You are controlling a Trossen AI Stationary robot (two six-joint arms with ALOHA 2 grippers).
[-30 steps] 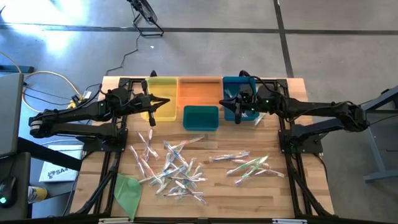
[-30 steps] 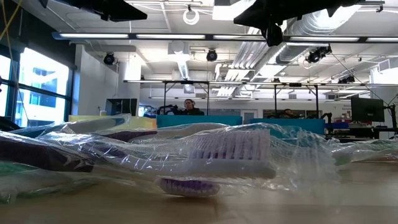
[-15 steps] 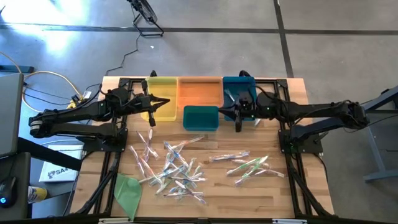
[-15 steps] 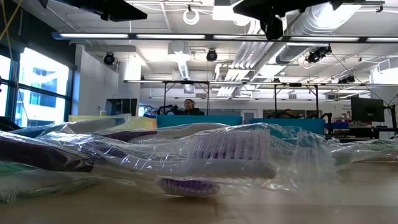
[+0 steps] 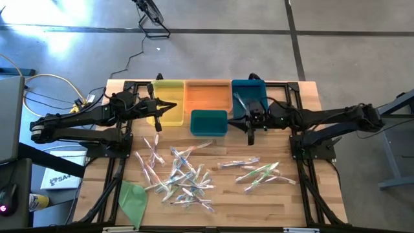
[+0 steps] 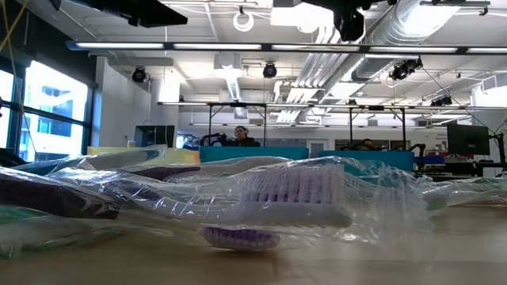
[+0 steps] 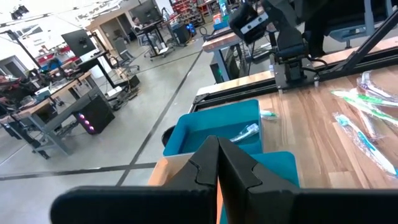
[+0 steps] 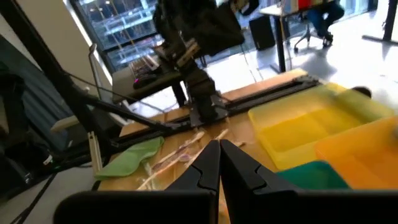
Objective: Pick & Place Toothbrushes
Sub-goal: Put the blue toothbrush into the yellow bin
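Many wrapped toothbrushes [image 5: 180, 173] lie scattered on the wooden table, with a smaller group [image 5: 260, 171] to the right. One toothbrush [image 7: 244, 132] lies inside the blue bin [image 5: 249, 96]. My left gripper [image 5: 173, 105] hovers shut and empty over the yellow bin [image 5: 167, 103]. My right gripper [image 5: 244, 120] hangs shut and empty just past the blue bin's near edge, beside the small teal bin [image 5: 208, 123]. Both pairs of fingers meet in the wrist views, the left gripper [image 7: 217, 149] and the right gripper [image 8: 219, 152]. In the low view a wrapped toothbrush [image 6: 293, 198] lies close up.
An orange bin [image 5: 208, 96] stands between the yellow and blue ones at the far edge. A flat green sheet [image 5: 134, 197] lies at the near left corner. A stray toothbrush [image 7: 266, 114] lies on the table beside the blue bin. Bare wood shows along the near edge.
My right gripper has swung from above the blue bin toward the table's near edge, ending just off that bin's near rim, still shut. The left arm and the toothbrushes have kept still.
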